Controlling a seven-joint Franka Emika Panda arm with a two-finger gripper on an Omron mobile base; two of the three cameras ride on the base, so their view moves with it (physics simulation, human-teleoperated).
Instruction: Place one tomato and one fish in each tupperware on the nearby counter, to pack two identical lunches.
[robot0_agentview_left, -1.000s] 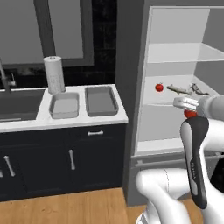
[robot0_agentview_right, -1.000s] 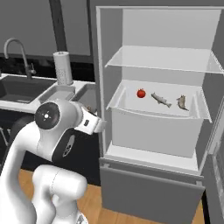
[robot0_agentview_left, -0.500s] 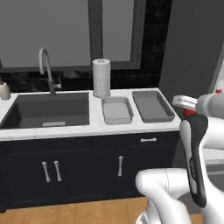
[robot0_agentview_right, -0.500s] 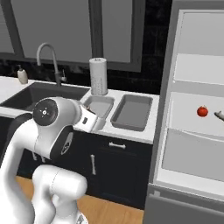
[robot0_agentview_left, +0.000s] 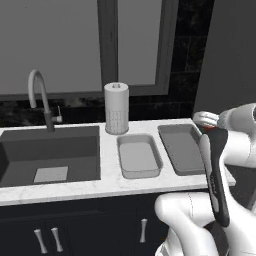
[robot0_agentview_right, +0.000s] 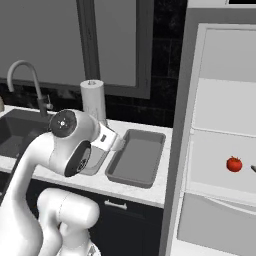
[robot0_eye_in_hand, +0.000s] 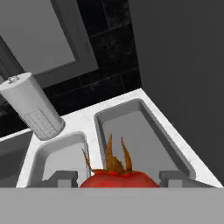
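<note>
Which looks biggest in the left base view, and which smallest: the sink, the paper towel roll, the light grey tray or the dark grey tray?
1. The sink looks biggest by far.
2. The light grey tray and the dark grey tray look about alike, and the arm hides part of the darker one, so I won't rank them.
3. The paper towel roll looks smallest.

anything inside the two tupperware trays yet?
Both look bare. The lighter tray shows a clean floor in the left base view; the darker tray does too, though the arm covers its right end there. The claw holds a tomato above them.
</note>
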